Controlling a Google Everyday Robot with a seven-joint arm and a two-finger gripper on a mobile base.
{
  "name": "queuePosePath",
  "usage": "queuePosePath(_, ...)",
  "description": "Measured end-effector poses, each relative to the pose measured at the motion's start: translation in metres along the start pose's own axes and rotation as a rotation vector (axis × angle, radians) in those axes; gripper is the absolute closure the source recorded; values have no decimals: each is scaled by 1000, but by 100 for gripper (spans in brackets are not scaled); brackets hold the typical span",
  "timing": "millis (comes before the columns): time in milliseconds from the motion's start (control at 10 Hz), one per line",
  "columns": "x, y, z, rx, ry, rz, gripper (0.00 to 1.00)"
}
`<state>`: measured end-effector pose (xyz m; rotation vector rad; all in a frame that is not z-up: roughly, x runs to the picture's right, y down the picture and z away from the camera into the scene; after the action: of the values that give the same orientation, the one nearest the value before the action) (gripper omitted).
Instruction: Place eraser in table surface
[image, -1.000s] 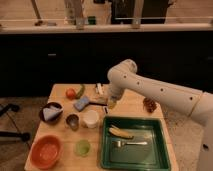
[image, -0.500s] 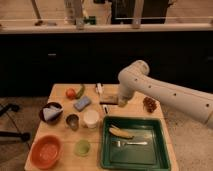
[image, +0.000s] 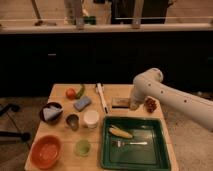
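Where the light tan counter (image: 117, 91) spread beneath everything, the white arm (image: 170, 97) arched in from the right and bent down over its far right part. The green tray (image: 150, 156) sat at the near right and an orange bowl (image: 33, 150) at the near left. The eraser (image: 120, 102) was just behind the tray. The claw (image: 134, 105) stood at the eraser's right end; whether it was wide or closed could not be told.
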<state>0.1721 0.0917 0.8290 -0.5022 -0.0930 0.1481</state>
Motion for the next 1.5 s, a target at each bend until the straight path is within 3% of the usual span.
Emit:
queuePosePath(200, 26, -2, 12, -16, -3, 22, 100)
queuePosePath(600, 51, -12, 25, -35, -8, 42, 100)
queuePosePath(1000, 48, -43, 48, -55, -16, 26, 100)
queuePosePath(1500, 38, -49, 82, -43, -55, 30, 100)
